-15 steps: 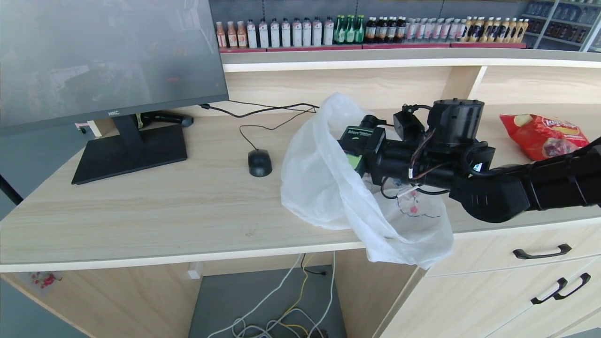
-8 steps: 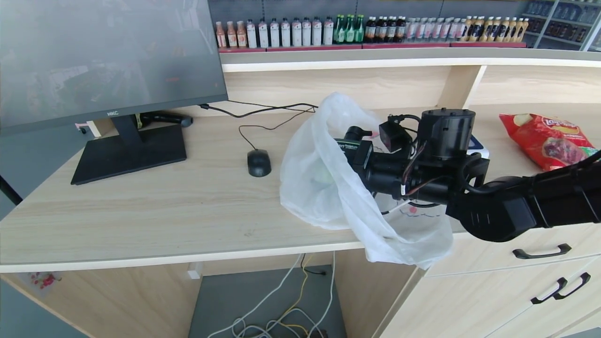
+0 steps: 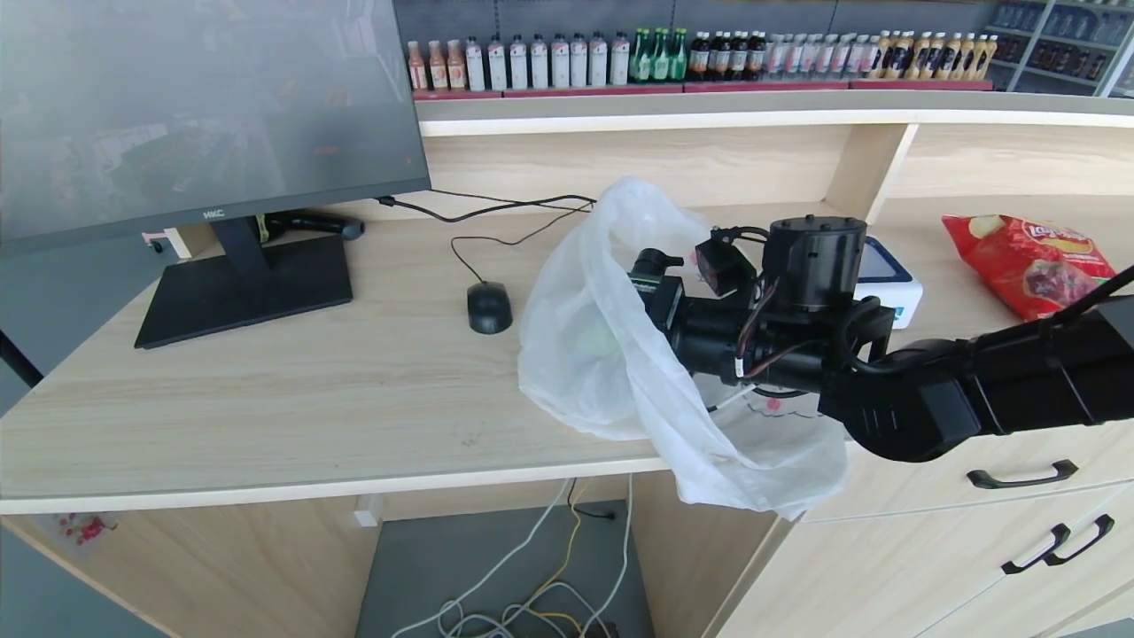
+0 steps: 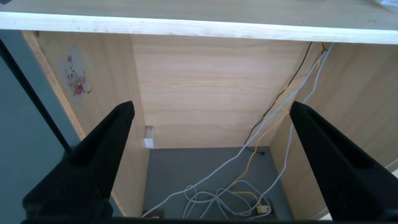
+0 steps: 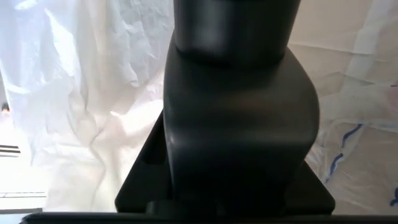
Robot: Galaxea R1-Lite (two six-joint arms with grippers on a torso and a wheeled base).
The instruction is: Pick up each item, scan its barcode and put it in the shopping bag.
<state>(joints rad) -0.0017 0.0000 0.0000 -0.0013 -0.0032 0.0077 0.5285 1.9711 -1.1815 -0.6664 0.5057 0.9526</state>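
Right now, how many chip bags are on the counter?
1: a red chip bag lies at the right end of the counter. Others may be hidden inside the shopping bag.

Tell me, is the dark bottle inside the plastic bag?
Inside: the bag surrounds the bottle gripped by the right hand.

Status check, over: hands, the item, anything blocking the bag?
Left hand open, below counter. Right hand shut on dark bottle, inside bag mouth. Nothing blocking; chips on counter.
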